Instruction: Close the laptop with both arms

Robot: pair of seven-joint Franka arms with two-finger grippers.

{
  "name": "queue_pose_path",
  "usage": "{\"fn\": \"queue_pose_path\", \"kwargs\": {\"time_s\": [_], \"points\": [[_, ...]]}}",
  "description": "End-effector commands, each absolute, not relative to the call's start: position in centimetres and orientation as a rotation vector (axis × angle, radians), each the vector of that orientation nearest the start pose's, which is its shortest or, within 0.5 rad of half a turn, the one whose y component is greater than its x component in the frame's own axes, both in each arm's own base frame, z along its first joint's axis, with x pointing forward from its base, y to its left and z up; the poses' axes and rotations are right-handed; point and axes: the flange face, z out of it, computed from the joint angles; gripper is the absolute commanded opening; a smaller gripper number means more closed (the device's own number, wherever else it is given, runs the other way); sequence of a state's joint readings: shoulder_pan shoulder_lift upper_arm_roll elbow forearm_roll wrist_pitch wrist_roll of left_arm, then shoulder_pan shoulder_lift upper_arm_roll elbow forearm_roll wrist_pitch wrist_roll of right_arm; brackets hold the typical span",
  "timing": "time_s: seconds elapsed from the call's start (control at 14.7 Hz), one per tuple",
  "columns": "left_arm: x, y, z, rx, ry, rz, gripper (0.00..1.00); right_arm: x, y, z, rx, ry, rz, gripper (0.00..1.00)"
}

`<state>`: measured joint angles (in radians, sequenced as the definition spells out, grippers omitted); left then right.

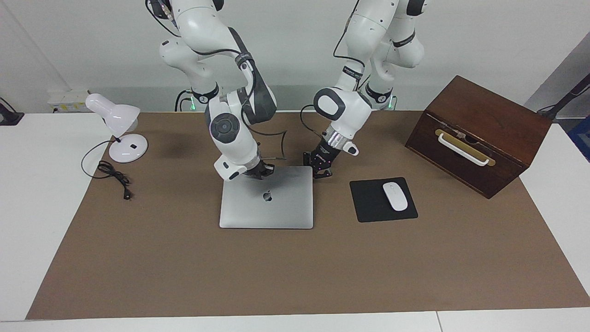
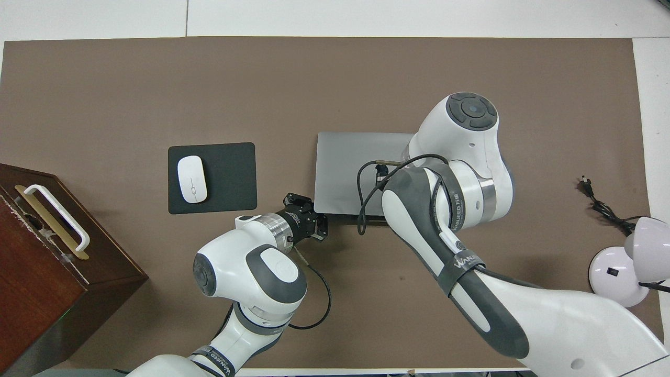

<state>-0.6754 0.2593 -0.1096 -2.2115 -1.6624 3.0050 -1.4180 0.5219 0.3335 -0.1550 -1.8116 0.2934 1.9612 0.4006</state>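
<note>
From the facing view, the laptop (image 1: 266, 198) sits on the brown mat (image 1: 295, 276), lid partly raised with its logo showing, about midway along the mat's edge nearest my bases. My right gripper (image 1: 263, 171) is down at the laptop's edge nearest me, fingers pressed together with nothing between them. My left gripper (image 1: 322, 173) hangs just off the laptop's corner toward my left arm's end, fingers likewise pressed together and empty.

From overhead, my right arm (image 2: 460, 173) covers much of the laptop (image 2: 350, 167) and hides its own gripper. My left gripper (image 2: 318, 226) sits just beside the laptop's corner. The black mouse pad (image 2: 230, 178) carries a white mouse (image 2: 191, 179) toward my left arm's end.
</note>
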Motion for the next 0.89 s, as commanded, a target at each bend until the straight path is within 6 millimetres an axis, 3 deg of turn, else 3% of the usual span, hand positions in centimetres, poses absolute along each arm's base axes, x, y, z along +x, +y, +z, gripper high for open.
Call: {"fn": "queue_pose_path", "kwargs": {"time_s": [0.0,0.82], "points": [[40.79,-31.62,24.27,1.1,2.328,-0.485,0.0,55.71,24.18,34.76,-2.962,0.237,0.361,0.0],[41.17,-31.49,24.45,1.086,2.327,-0.49,0.0,55.94,24.26,35.39,-2.96,0.234,0.363,0.0]]}}
